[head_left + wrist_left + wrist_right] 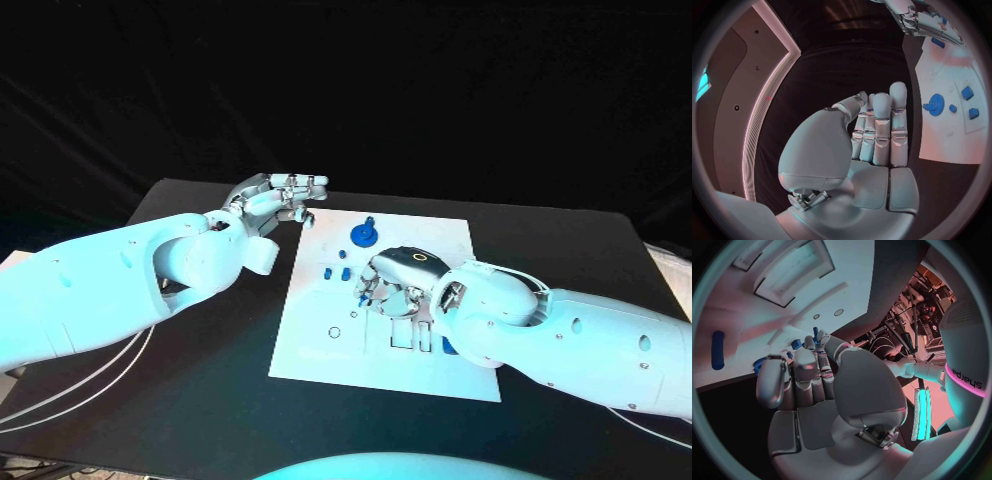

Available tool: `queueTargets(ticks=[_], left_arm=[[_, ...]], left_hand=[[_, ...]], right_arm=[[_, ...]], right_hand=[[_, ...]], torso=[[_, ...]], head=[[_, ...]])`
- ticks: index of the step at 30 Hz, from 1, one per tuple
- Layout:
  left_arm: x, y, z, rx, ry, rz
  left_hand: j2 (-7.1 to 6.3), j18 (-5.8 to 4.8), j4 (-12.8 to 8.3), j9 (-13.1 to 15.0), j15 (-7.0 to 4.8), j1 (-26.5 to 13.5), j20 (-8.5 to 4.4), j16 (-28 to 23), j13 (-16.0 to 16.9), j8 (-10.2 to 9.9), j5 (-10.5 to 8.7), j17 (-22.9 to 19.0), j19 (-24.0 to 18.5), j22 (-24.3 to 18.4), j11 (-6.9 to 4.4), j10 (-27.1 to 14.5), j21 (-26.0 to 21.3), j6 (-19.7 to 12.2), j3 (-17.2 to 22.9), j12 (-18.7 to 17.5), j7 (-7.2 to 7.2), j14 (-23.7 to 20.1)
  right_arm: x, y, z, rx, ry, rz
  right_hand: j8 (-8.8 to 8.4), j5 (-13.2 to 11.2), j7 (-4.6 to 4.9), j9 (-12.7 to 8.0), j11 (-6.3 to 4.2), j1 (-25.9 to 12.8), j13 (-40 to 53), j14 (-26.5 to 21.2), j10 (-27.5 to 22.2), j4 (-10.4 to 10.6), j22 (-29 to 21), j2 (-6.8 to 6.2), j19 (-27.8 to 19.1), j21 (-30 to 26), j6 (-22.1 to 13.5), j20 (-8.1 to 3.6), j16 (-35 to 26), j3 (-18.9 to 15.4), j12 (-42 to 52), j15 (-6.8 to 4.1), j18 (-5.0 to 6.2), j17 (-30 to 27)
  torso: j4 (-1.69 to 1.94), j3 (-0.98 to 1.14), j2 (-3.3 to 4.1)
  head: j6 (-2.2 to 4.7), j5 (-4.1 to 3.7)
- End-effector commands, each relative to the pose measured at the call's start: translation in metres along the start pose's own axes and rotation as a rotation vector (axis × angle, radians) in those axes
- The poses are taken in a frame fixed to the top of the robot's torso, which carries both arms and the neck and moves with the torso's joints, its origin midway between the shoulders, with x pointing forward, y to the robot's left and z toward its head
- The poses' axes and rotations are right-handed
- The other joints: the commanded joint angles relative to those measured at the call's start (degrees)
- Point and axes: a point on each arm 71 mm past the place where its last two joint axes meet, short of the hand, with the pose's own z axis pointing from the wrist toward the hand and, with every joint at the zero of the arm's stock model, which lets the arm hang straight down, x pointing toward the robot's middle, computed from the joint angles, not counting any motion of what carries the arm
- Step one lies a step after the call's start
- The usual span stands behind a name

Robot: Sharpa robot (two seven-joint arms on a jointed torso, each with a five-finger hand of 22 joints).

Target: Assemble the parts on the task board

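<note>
Task board [433, 235]: white flat plate at the middle of the black table [577, 250], lying flat; judged rigid and light enough to slide if pushed sideways.
Blue gear [366, 235]: stands near the board's far edge, toothed rim with a small knob at its top; also seen in the left wrist view [934, 105]. Judged hard plastic, light, stiff; best taken across the rim or by the knob.
Small blue parts [336, 271]: sit in the board's left half, just beside each other. Judged light, smooth, apt to slip; take hold with the fingertips on opposite faces.
Blue peg [717, 349]: long rounded piece lying on the board near a recessed slot.
Right hand [397, 280]: over the board's centre, fingers curled well above the surface; fingertips [768, 370] are at a small blue part, most likely holding it.
Left hand [274, 200]: at the board's far left corner, fingers [881, 127] straight and close together, holding nothing.
Edges: the board's left edge lies near the left arm.
Open room: bare table shows on both sides of the board, and a wide strip on its near side.
</note>
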Motion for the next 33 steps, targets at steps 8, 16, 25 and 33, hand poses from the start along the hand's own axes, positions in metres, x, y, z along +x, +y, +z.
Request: queueTargets(ticks=[8,16,25,33], left_arm=[[0.004,0.0,0.001,0.004,0.03,0.008],[0.004,0.0,0.001,0.004,0.031,0.011],[0.004,0.0,0.001,0.002,0.032,0.012],[0.004,0.0,0.001,0.0,0.034,0.012]], left_hand=[[0.55,0.72,-0.1,-0.1,-0.03,-0.1,-0.04,-0.4,0.1,0.1,0.24,-0.1,-0.3,-0.1,0.08,-0.5,-0.3,-0.1,-0.2,0.3,0.42,-0.5],[0.56,0.76,-0.1,-0.1,-0.02,-0.1,-0.03,-0.4,0.1,0.1,0.25,-0.2,-0.4,-0.2,0.09,-0.6,-0.5,-0.1,-0.2,0.4,0.43,-0.5],[0.56,0.78,-0.1,-0.1,-0.02,-0.1,-0.03,-0.5,0.1,0.1,0.25,-0.3,-0.4,-0.3,0.1,-0.6,-0.6,-0.1,-0.2,0.4,0.43,-0.5],[0.56,0.78,-0.1,-0.1,-0.02,-0.1,-0.03,-0.5,0.1,0.1,0.25,-0.3,-0.4,-0.3,0.1,-0.6,-0.6,-0.1,-0.2,0.4,0.43,-0.5]], right_arm=[[0.009,0.001,0.005,-0.01,0.051,-0.051],[0.016,0.001,0.009,-0.008,0.053,-0.066],[0.019,0.002,0.012,-0.01,0.058,-0.076],[0.023,0.005,0.014,-0.02,0.07,-0.08]], right_hand=[[-0.13,0.4,0.41,0.0,0.1,0.2,0.1,1.3,0.3,0.0,0.0,0.14,0.1,0.3,-0.1,0.16,0.4,0.4,-0.2,-0.14,-0.74,0.1],[-0.16,0.4,0.44,0.0,0.13,0.2,0.1,1.3,0.3,0.1,0.0,0.14,0.1,0.3,-0.1,0.19,0.5,0.4,-0.2,-0.11,-0.73,0.1],[-0.18,0.5,0.43,0.0,0.13,0.2,0.1,1.2,0.3,0.0,-0.1,0.16,0.0,0.3,-0.2,0.21,0.4,0.4,-0.2,-0.1,-0.71,0.0],[-0.19,0.5,0.43,0.0,0.12,0.2,0.1,1.2,0.3,0.0,-0.1,0.19,0.0,0.3,-0.2,0.22,0.4,0.5,-0.2,-0.1,-0.7,0.0]], torso=[[-0.06,0.04,-0.01],[0.06,0.03,0.0],[-0.02,0.03,-0.02],[-0.03,0.02,-0.06]], head=[[-0.51,0.6],[-0.79,0.89],[-1.05,1.12],[-1.14,1.15]])
